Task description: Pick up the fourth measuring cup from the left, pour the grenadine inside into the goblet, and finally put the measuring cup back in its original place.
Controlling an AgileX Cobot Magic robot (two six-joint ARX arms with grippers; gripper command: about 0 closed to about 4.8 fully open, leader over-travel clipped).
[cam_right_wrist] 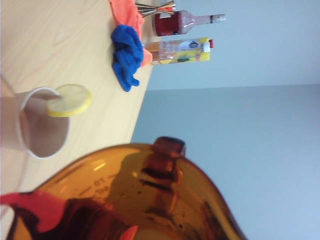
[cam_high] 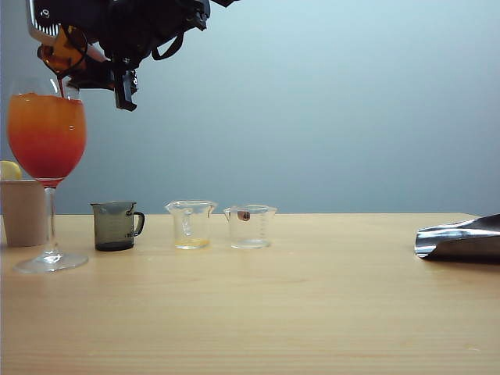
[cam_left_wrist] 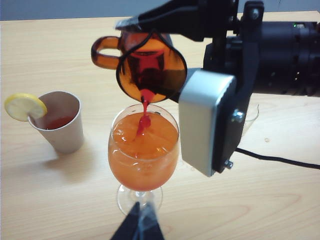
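**Grenadine pouring into the goblet**

Your right claw (cam_high: 105, 66) is up over the far left of the counter (cam_high: 312, 312), above the goblet (cam_high: 47, 156). It is closed on the fourth measuring cup (cam_left_wrist: 150, 72), the amber one, gripping it at about half its travel. The cup is tipped hard over, its pour lip pointing down at the goblet's mouth directly beneath the claw, its handle sticking out sideways away from the arm. A thin red stream of grenadine (cam_left_wrist: 144, 117) runs from the lip into the orange drink below; in the exterior view the drink shades from orange at the top to red lower in the bowl.

Just beside the goblet, on the side away from the arm, you have a beige paper cup (cam_left_wrist: 57, 125) with a lemon slice (cam_left_wrist: 22, 106) on its rim.

Out to the right of the claw and down on the counter, a smoky grey cup (cam_high: 116, 226) and two clear cups (cam_high: 191, 224) stand in a row.

Your left claw shows only as a dark tip at the edge of its own wrist view, near the goblet's foot; it is fully shut on nothing.
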